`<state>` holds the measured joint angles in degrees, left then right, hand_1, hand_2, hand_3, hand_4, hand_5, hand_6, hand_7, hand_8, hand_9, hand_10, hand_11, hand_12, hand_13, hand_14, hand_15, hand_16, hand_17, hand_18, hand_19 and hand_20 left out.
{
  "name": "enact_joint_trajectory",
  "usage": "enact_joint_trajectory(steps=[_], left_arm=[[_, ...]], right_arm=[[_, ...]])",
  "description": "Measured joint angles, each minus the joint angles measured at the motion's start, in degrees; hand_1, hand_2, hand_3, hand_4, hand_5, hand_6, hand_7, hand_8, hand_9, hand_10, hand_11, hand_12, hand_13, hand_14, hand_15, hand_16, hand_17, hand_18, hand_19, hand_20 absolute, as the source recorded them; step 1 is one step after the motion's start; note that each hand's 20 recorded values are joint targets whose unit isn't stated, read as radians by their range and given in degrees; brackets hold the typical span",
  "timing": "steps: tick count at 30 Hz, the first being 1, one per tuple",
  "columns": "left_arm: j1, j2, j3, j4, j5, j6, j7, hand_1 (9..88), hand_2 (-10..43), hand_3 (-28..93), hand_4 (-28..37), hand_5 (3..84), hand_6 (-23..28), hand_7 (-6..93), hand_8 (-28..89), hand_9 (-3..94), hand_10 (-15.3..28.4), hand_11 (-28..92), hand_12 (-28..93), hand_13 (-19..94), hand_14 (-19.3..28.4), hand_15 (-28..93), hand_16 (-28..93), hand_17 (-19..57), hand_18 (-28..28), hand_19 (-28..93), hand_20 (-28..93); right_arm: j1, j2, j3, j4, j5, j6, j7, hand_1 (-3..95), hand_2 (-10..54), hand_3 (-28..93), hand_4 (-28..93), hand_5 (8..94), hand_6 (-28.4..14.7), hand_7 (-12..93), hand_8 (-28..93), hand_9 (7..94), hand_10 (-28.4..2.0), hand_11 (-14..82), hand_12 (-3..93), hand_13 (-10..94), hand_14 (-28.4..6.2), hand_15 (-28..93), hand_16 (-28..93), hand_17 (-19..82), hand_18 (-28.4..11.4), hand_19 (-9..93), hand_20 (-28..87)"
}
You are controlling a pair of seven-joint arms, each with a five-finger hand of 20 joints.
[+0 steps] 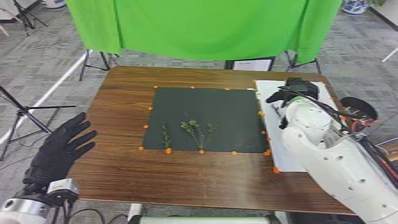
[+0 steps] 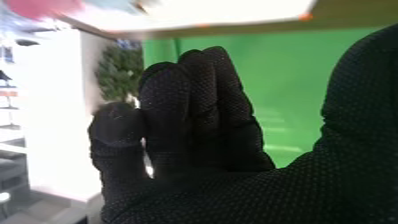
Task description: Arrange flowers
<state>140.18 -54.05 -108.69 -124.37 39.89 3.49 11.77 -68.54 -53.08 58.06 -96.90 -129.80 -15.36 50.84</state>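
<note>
- Nearest to you is the left hand (image 1: pixel 59 150) in its black fabric glove, at the left side of the brown wooden tabletop (image 1: pixel 178 180). It is open, with straight fingers, and holds nothing.
- The green plant sprigs lie flat on the dark, rectangular mat (image 1: pixel 226 112), toward its near edge. The slim, upright-looking green sprig with small leaves (image 1: pixel 166 136) is at the left, apart from the others.
- The branching green sprig with a leafy tip (image 1: pixel 190 128) lies in the middle, and the thin, sparse green sprig (image 1: pixel 210 132) is just beside it. Their bare stems come close together at the near ends; I cannot tell if they touch.
- These sprigs will probably be very light. The stems should be a little stiff but bend easily, and the leaves are fragile. Please pinch softly on the lower stem, not on the leafy part.
- A thin stem can roll or slip between gloved fingers, so take one sprig at a time and lift slowly.
- Farther, at the right, the right hand (image 1: pixel 298 90) is at the far part of the long white sheet (image 1: pixel 286 152). Its fingers look relaxed and open, with no sprig in them.
</note>
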Motion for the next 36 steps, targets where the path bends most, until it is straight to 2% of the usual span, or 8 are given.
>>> enact_joint_trajectory(steps=[4,18,24,29,36], left_arm=[[0.3,0.0,-0.28,-0.07,0.0,0.0,-0.05,24.2,-6.1,67,-28.1,25.2,3.6,19.2,-10,19.3,10.6,18,20,16,15.4,25,3,-11.6,24.2,38,9],[0.3,0.0,-0.22,-0.07,0.0,-0.03,-0.05,24.3,-6.1,68,-28.1,25.2,3.5,19.3,-10,19.3,10.7,18,20,16,15.2,25,3,-11.6,24.2,38,9],[0.2,0.07,-0.03,0.01,0.0,-0.07,-0.05,24.2,-6.1,68,-28.1,25.2,3.5,19.2,-10,19.3,10.7,18,20,16,15.2,25,3,-11.6,24.1,38,9],[0.2,0.1,0.01,0.02,0.0,-0.08,-0.08,24.2,-5.9,67,-28.0,25.2,3.5,19.3,-10,19.3,10.7,18,20,16,15.2,25,3,-11.6,24.1,38,9],[0.2,0.1,-0.05,0.02,0.0,-0.07,-0.12,24.3,-5.9,67,-28.0,25.2,3.5,19.3,-10,19.3,10.7,18,20,16,15.2,25,3,-11.6,24.2,38,9]], right_arm=[[-0.7,0.8,0.7,0.1,1.2,-3.4,0.5,17.3,-9.5,76,-28,49.5,-8.7,44,-14,52.8,-15.8,58.4,41.2,56,-13.8,79,30,32,-23.9,93,58],[-2.7,2.5,0.4,1.6,0.9,-3.6,0.8,17.5,-9.5,77,-28,51.5,-7.7,45,-14,55.9,-15.4,58.3,41.9,58,-12.7,79,31,32,-23.7,93,57],[-3.0,2.5,-0.2,2.9,0.1,-3.6,-0.1,18.6,-9.5,77,-28,54.5,-6.6,45,-14,59.6,-15.2,57.4,41.4,62,-11.5,79,31,34,-22.3,93,56],[-3.5,2.7,-0.5,3.4,-0.9,-3.4,-1.3,21.3,-9.5,77,-28,56.3,-5.8,45,-14,61.7,-14.4,57.4,41.5,64,-10.6,78,32,35,-22.1,93,57],[-3.6,3.1,-1.8,3.6,-3.1,-2.8,-3.0,30.1,-9.5,76,-28,63.1,-3.1,47,-14,69.3,-11.4,58.0,43.1,69,-8.8,78,33,37,-21.7,93,56]])
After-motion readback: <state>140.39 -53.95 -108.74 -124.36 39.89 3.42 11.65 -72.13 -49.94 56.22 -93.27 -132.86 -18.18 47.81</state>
